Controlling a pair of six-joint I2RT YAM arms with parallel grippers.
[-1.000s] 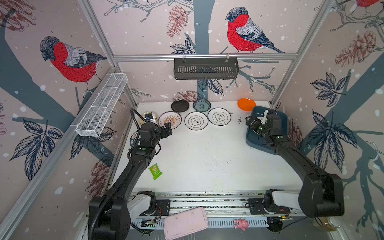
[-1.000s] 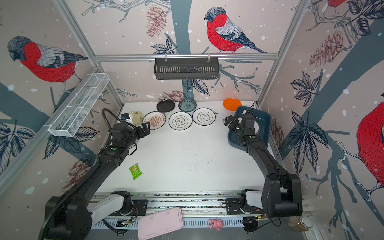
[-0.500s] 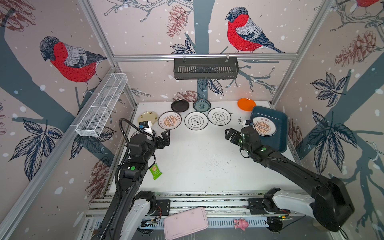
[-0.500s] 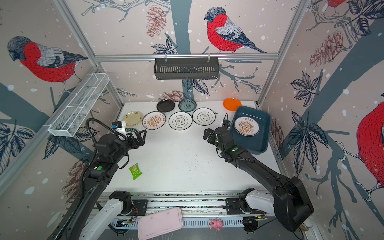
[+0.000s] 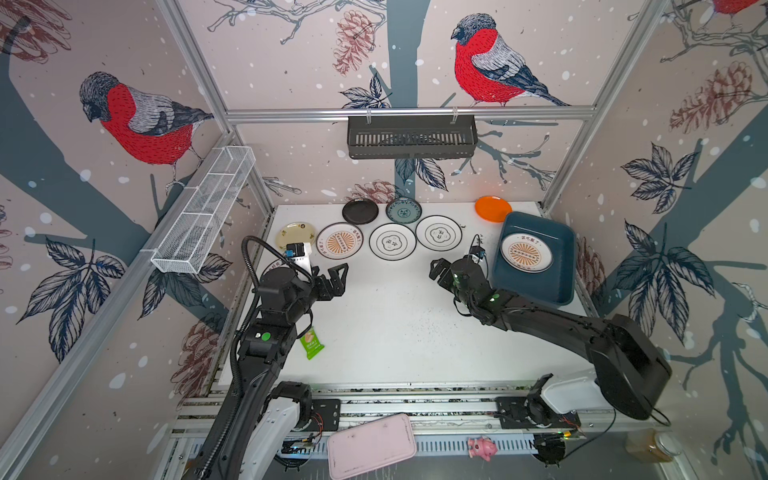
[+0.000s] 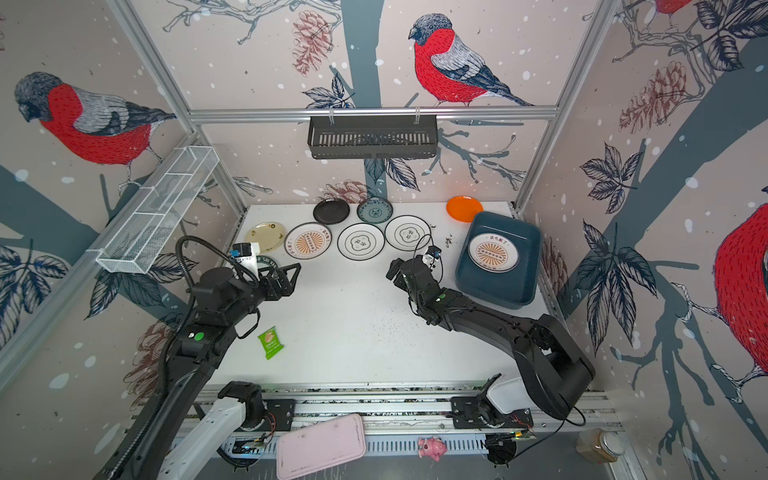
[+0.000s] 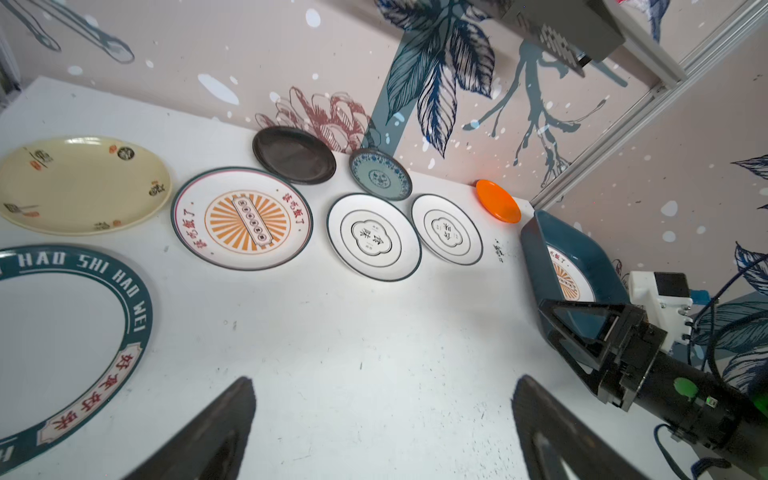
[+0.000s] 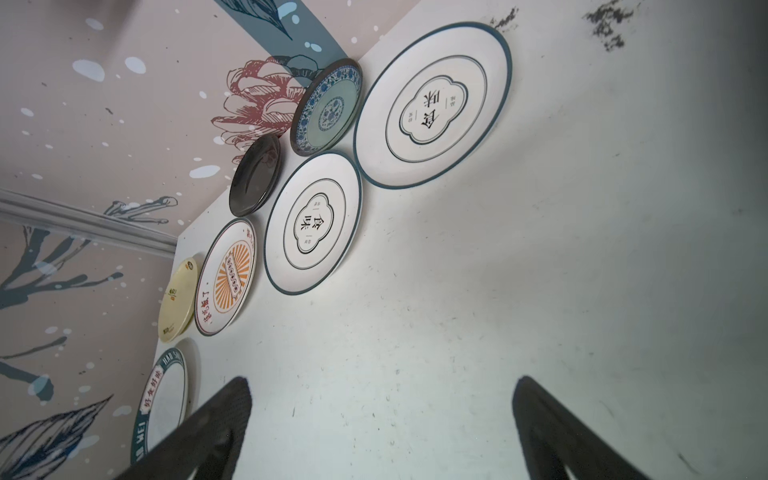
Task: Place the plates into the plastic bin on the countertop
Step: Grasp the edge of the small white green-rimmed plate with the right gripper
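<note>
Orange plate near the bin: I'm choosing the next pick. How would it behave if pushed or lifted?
The orange plate looks rigid and small, so probably light. It lies flat on the countertop with a low rim, so a push would likely slide it, not tip it. Its glossy finish suggests a slippery grip.

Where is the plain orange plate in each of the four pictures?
In a top view: orange plate at the countertop's back edge, by the plastic bin's far corner.
In a top view: orange plate, same spot.
Left wrist: orange plate beside the plastic bin.
Right wrist: not in it.
Shared landmark: teal-patterned plate.
</note>
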